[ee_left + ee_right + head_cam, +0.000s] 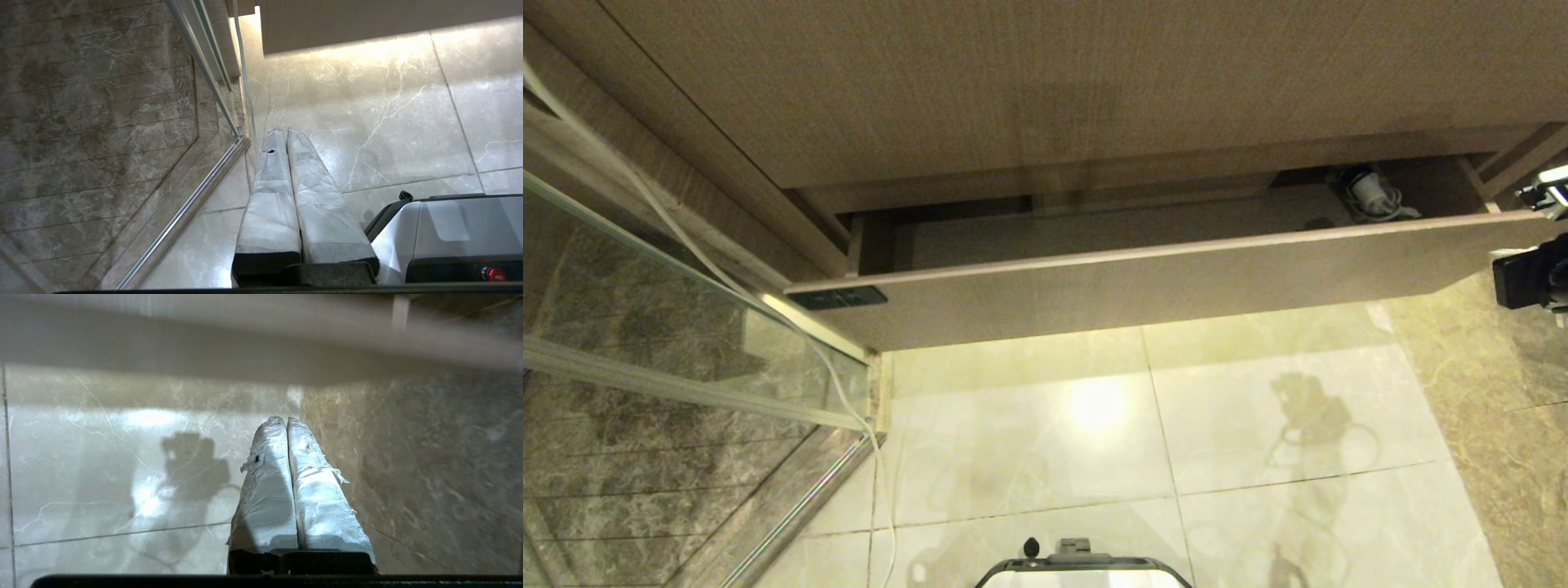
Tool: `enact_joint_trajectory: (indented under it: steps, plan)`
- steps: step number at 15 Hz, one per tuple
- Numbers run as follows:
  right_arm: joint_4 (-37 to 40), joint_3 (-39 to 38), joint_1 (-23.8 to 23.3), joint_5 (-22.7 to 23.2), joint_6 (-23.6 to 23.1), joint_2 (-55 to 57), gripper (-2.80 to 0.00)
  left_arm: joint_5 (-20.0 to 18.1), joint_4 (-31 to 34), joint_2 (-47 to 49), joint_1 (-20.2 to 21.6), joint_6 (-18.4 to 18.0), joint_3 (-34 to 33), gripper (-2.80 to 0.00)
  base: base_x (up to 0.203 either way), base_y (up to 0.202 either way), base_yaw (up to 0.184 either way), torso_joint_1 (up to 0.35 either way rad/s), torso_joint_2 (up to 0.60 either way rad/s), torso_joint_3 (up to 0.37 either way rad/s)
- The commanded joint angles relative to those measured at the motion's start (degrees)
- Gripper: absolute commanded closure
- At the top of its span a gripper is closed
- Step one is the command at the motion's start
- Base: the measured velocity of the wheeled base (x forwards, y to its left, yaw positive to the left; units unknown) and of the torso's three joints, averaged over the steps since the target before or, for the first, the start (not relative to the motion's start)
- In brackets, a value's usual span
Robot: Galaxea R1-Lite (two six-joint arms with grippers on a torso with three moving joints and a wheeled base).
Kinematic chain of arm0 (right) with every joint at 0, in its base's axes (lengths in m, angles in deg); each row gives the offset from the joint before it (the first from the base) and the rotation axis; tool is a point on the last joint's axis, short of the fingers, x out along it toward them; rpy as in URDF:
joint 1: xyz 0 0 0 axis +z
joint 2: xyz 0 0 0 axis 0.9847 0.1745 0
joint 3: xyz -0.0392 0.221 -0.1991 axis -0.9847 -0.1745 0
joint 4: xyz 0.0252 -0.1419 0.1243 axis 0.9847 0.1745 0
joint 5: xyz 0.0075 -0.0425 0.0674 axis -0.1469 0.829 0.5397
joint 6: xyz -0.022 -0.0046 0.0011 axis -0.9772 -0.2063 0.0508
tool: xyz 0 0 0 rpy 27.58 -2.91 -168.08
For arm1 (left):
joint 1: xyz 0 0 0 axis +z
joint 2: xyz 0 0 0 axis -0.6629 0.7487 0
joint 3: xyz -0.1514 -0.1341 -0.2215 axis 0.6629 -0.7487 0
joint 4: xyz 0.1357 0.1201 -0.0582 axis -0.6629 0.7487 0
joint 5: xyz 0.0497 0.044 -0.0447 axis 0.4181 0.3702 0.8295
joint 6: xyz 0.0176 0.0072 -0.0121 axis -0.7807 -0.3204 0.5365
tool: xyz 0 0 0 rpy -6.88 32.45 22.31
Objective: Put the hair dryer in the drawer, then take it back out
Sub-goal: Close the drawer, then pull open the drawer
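Observation:
The drawer [1143, 286] stands partly pulled out, a light wood-grain front with a small dark label [837, 297] at its left corner. Inside it, at the far right, lies the white hair dryer [1372, 196] with its cord bundled. My right arm [1531, 273] shows at the right edge, beside the drawer's right end. In the right wrist view my right gripper [286, 419] is shut and empty, pointing at the floor below the blurred drawer front [245, 339]. My left gripper [284, 130] hangs shut and empty over the floor by the shower rail.
A glass shower door [645, 327] with a metal rail closes off the left, and a white cable [768, 310] runs down along it. A taller plain wood panel [1045, 82] sits above the drawer. My base [1082, 572] stands on pale marble tiles [1258, 425].

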Motion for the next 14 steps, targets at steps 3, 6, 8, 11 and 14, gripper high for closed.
enact_joint_trajectory:
  steps: [3, 6, 8, 11, 14]
  plan:
    - [1.4, -0.85, -0.07, -0.26, 0.0, 0.74, 0.0, 0.01, 0.0, 0.0, 0.02, -0.02, -0.01, 0.0, 0.0, 0.0, 0.0, 0.0, 0.0, 0.0]
    - [4.42, -2.88, -0.1, -0.27, 0.01, -1.7, 0.0, 0.01, 0.0, 0.0, 0.02, -0.02, -0.04, 0.0, 0.0, 0.0, 0.0, 0.0, 0.0, 0.0]
    - [6.14, -6.25, -0.19, -0.3, 0.01, -5.4, 0.0, 0.01, 0.0, 0.0, -0.06, -0.02, -0.08, 0.0, 0.0, 0.0, 0.0, 0.0, 0.0, 0.0]
    - [10.45, -10.48, -0.04, -0.29, 0.02, -13.35, 0.0, 0.01, 0.0, 0.0, 0.02, -0.02, -0.09, 0.0, 0.0, 0.0, 0.0, 0.0, 0.0, 0.0]
    - [17.8, -14.19, 1.41, -0.31, 0.07, -24.28, 0.0, 0.01, 0.0, 0.0, 0.02, -0.02, -0.09, 0.0, 0.0, 0.0, 0.0, 0.0, 0.0, 0.0]
